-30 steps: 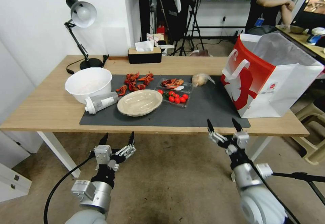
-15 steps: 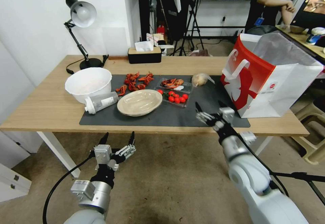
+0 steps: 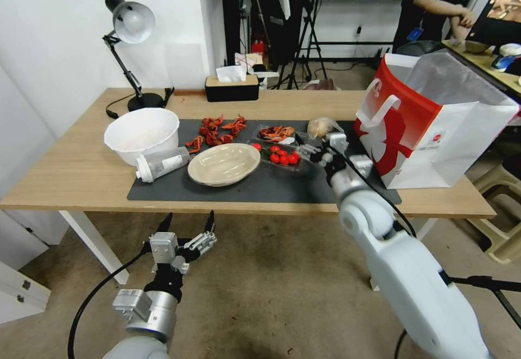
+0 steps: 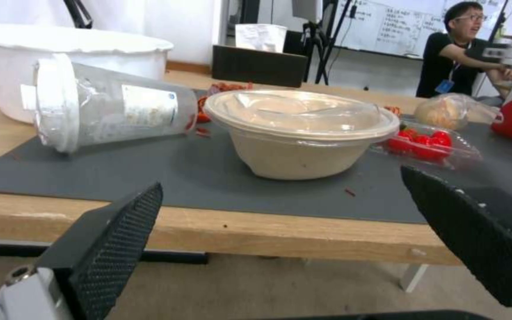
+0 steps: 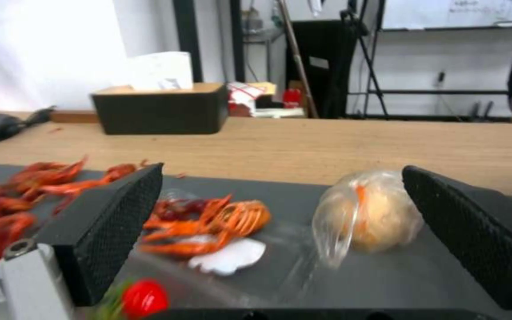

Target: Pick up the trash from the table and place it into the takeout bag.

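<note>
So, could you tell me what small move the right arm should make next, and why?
Probably ease the right gripper forward until its open fingers straddle the clear bag of food. The bag lies on the grey mat just ahead, framed between the fingers but not yet between them. The left gripper waits in front of the table edge.

One takeout bag [image 3: 429,126], one bottle [image 3: 160,164]

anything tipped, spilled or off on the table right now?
Yes. The translucent white-capped bottle lies on its side at the mat's left end, beside the white bowl. Loose crayfish shells are scattered straight on the mat behind the beige dish. The takeout bag stands upright.
</note>
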Robot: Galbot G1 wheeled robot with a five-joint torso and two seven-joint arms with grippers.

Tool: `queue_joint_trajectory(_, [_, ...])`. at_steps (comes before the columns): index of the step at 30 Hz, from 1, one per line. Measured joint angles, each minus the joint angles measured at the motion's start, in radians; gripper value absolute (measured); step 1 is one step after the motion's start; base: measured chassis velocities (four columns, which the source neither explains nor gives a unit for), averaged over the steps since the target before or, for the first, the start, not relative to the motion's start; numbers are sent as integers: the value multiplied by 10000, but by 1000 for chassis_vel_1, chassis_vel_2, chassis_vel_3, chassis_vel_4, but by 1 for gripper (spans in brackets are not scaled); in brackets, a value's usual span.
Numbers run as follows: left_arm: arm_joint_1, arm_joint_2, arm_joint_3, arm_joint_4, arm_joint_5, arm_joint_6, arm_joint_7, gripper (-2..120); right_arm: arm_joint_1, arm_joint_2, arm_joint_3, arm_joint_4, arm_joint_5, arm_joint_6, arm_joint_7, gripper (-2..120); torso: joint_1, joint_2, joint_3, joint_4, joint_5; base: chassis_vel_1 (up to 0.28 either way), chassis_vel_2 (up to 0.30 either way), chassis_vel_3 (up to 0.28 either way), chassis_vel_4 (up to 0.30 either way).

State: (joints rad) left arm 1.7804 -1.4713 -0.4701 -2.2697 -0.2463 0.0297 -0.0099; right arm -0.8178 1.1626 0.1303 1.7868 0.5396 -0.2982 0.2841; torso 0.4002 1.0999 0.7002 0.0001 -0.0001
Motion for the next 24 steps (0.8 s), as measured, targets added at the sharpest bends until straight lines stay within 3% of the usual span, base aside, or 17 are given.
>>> queue_joint_trajectory(3, [0,-11,2,3,3,3,0,100,380,67,-132,-263,39,-172,150,100,0,0,-1,0,-2,0,0,0,0])
queue_joint_trajectory(5, [9,-17,-24,12,6,7,0,100,1339,340,-462,-943,178,-742,842,100,0,0,-2,0,-3,0,0,0,0])
queue_joint_trajectory(13, [22,-21,-49,37,3,8,0,100,2457,1089,-846,-2276,-118,-1890,2248,100,-2,0,-1,0,1,0,0,0,0])
queue_joint_trajectory(24, [-3,-20,-49,100,-5,8,0,100,2933,1464,-916,-3083,-202,-2452,2705,100,-2,0,-1,0,0,0,0,0,0])
